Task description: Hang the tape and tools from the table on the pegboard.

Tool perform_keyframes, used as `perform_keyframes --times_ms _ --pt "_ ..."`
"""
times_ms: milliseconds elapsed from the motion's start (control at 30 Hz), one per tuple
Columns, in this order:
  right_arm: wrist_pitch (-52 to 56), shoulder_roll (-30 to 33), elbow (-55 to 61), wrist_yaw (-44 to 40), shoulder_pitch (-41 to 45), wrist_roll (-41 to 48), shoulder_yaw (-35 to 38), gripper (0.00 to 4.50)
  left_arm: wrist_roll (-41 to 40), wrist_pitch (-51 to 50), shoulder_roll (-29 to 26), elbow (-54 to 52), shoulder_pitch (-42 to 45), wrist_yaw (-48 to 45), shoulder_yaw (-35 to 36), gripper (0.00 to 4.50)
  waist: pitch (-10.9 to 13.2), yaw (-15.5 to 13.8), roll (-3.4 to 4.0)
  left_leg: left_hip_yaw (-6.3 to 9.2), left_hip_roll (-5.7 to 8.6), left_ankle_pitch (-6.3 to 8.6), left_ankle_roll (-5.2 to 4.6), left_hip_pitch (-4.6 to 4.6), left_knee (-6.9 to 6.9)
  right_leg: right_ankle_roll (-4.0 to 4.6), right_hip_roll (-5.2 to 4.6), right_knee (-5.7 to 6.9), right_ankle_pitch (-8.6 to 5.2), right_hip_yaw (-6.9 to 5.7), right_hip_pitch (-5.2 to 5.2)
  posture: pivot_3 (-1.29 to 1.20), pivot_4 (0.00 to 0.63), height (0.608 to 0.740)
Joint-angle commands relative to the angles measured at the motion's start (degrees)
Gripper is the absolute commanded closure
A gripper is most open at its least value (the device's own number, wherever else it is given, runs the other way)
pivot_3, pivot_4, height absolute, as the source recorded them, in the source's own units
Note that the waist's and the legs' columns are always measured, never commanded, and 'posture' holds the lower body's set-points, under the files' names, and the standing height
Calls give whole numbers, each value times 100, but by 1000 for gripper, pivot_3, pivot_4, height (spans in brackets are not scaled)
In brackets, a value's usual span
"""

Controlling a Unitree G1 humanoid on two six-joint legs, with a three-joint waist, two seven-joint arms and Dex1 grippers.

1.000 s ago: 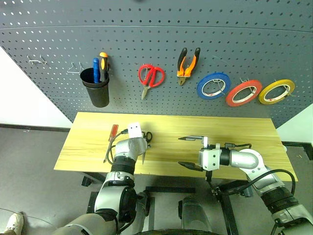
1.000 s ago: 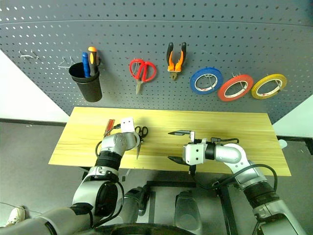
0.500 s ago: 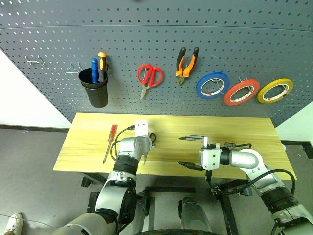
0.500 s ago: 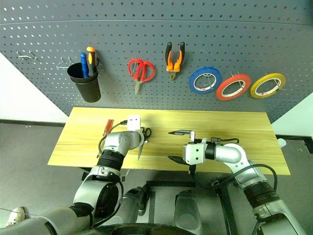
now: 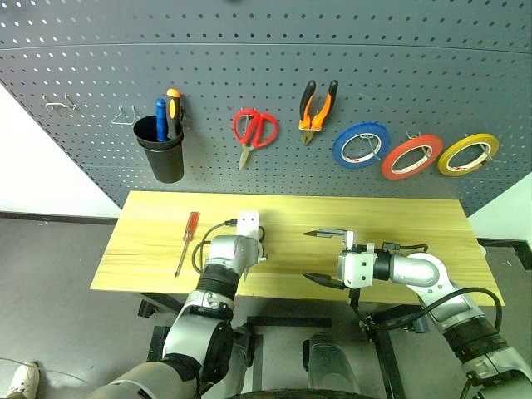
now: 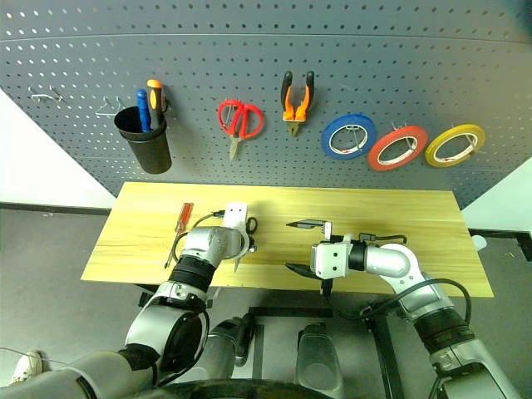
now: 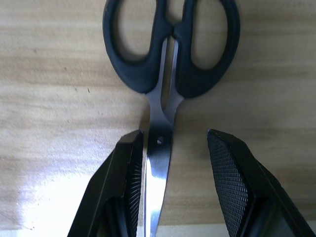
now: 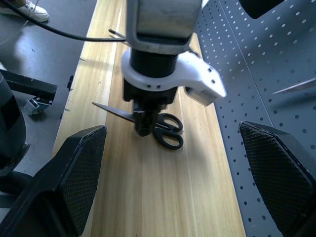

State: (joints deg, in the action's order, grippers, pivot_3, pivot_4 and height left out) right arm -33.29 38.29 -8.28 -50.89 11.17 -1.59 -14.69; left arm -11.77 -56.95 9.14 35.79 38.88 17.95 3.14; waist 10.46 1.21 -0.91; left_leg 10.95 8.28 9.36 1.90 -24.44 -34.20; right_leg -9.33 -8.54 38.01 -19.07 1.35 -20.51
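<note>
The left gripper [image 7: 170, 185] is open, with the black scissors [image 7: 168, 69] lying flat on the table [image 5: 399, 220] between its two fingers, by the screw where the blades cross. One finger [image 7: 129, 173] is almost touching the blade (the other is farther off). If it squeezes unevenly, the thin blades might slide away or tip. The right gripper [image 5: 322, 257] waits wide open, off to the side.
</note>
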Motion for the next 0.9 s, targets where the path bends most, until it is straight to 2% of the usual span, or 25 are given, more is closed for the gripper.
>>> perform_keyframes --times_ms 33,233,333,467,900 --pt "-42 0 146 69 -37 12 85 0 90 59 280 280 323 92 87 2365 0 6 0 -2 0 0 0 0 -1 0 -1 0 0 1 1 -104 145 740" --pt "-17 3 179 117 -67 -11 95 0 33 229 273 630 522 280 322 2365 0 44 0 -1 0 0 0 0 -1 -1 -1 0 0 1 1 -107 144 740" --pt "-22 13 173 125 -88 -18 92 0 36 277 275 645 531 289 361 2944 0 115 0 -1 1 0 -1 0 -2 -2 -1 0 1 0 3 -106 144 740" --pt "90 29 179 23 -106 66 51 0 40 352 280 612 514 304 395 4293 0 146 0 -1 1 0 -1 0 -2 -2 -1 0 1 0 3 -103 143 740" --pt "244 42 123 -215 -128 167 95 0 22 393 268 501 544 241 374 4333 0 140 0 -1 1 0 -1 1 -3 -3 -1 1 1 0 3 -100 143 740"
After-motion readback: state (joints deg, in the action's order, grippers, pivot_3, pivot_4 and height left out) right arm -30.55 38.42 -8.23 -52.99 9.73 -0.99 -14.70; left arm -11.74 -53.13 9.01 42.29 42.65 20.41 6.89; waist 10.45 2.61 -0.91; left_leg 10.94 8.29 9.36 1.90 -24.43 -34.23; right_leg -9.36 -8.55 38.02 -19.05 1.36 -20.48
